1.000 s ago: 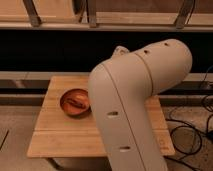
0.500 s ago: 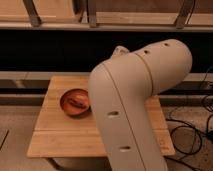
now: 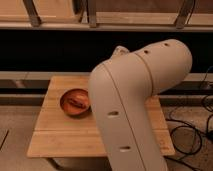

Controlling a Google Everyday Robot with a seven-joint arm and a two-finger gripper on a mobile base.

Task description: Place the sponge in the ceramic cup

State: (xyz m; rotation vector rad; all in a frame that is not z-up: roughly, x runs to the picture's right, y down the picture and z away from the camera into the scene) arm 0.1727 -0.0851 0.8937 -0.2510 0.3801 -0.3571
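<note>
My bulky white arm point(image 3: 135, 100) fills the middle and right of the camera view and covers much of the wooden table point(image 3: 55, 130). The gripper is not in view; it lies somewhere behind the arm. The sponge and the ceramic cup are both hidden or out of view. On the table's left part a wide reddish-brown bowl point(image 3: 75, 101) stands, with something dark inside it.
Black cables point(image 3: 192, 132) lie on the floor to the right of the table. A dark band of wall and a metal railing point(image 3: 100, 22) run behind the table. Pale floor shows at the left.
</note>
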